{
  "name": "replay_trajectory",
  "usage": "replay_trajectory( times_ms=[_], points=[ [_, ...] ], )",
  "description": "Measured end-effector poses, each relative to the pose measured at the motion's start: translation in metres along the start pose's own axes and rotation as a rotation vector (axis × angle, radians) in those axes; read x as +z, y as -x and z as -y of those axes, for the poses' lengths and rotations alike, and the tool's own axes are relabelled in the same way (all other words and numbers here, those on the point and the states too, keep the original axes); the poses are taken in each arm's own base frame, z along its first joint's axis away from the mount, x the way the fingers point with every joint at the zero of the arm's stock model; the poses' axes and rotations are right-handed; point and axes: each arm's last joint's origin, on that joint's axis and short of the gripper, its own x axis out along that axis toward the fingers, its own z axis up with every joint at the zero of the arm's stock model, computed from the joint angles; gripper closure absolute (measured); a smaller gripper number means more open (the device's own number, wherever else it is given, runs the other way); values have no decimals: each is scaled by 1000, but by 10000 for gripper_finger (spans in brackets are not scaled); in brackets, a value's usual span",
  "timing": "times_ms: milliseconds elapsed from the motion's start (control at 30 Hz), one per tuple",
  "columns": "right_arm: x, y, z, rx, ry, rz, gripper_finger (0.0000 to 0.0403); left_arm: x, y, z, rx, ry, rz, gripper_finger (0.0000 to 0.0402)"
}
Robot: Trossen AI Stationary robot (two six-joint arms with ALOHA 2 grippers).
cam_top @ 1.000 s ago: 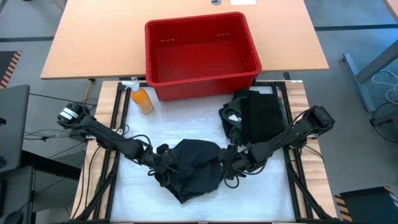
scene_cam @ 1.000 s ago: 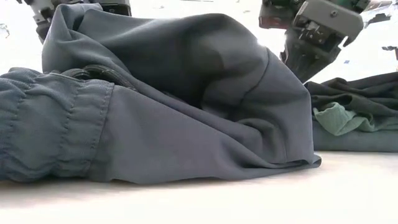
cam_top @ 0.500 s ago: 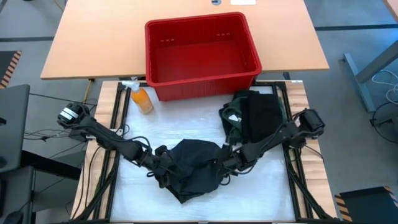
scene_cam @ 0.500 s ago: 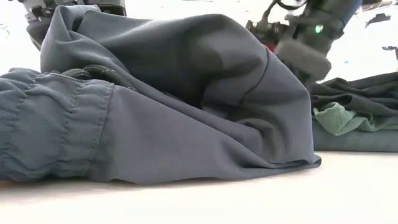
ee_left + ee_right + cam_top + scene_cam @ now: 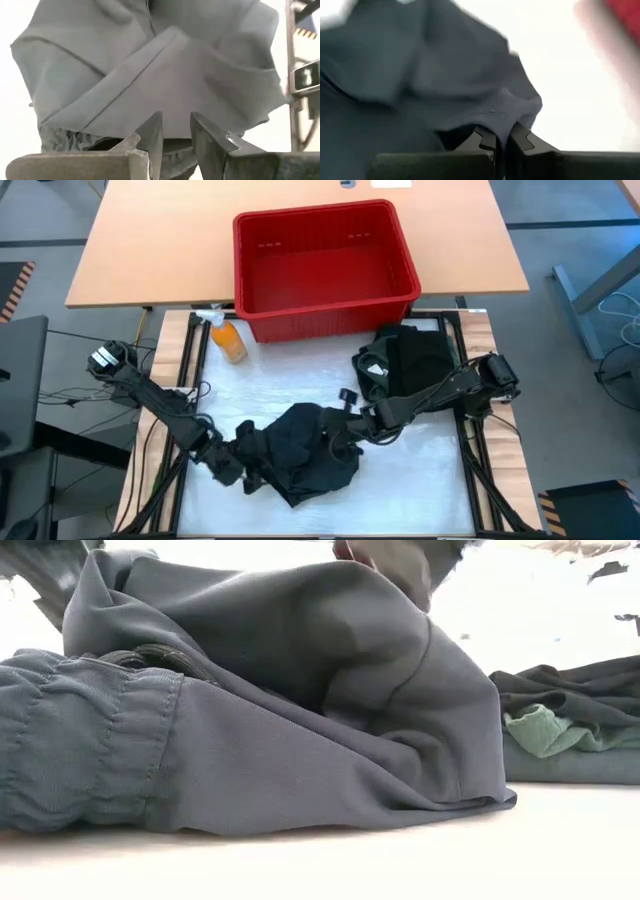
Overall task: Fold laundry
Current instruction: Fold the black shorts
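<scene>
A crumpled dark garment [image 5: 305, 452] of the laundry lies in a heap on the white table top, at the middle near the front. It fills the low view [image 5: 280, 710], with a gathered elastic band at its left. My left gripper [image 5: 232, 468] is at the heap's left end, its fingers narrowly apart against the cloth [image 5: 175, 117]. My right gripper [image 5: 342, 444] is at the heap's right side, shut on the cloth [image 5: 501, 131]. A stack of folded dark laundry [image 5: 410, 365] rests flat on the table at the right. My left gripper meets the garment's left end, near a seamed fold [image 5: 165, 107]. It slants down from the table's left. Cloth fills the narrow gap between its fingers [image 5: 152, 132], but the place of contact is hidden behind them. My right gripper pinches a fold at the garment's right edge [image 5: 520, 112] between its two fingers [image 5: 485, 137]. It comes slanting down from the table's right. The rest of the garment lies slack on the table.
A red bin [image 5: 322, 268] stands at the table's far edge. An orange spray bottle [image 5: 228, 340] lies to its left. The folded stack [image 5: 570, 735] is close to the right arm. Bare table top [image 5: 420, 490] lies near the front right.
My right gripper has gone toward the table's left onto the heap's right side and has shut on the cloth. My left gripper has drawn back toward the table's left and near edge, and the garment's left part has stayed as it was. The heap's middle has stayed put.
</scene>
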Motion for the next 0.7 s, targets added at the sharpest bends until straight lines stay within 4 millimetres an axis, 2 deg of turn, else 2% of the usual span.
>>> replay_trajectory(
  times_ms=[133, 233, 367, 467, 533, 700],
  points=[
    [41, 15, -2, 39, 2, 126, 384, -6, 18, 9, 2, -11, 88, 315],
    [65, 23, 3, 56, -52, 223, 384, -11, 32, 16, -18, -39, 140, 315],
    [85, 23, 17, 57, -137, 306, 378, -23, 46, 26, -45, -65, 178, 315],
    [95, 21, 26, 92, -214, 347, 372, -33, 54, 32, -63, -45, 193, 315],
    [99, 12, 25, 130, -244, 373, 373, -37, 58, 34, -69, -18, 214, 315],
    [94, -15, 6, 217, -236, 384, 381, -44, 64, 37, -61, 24, 261, 315]
  ],
)
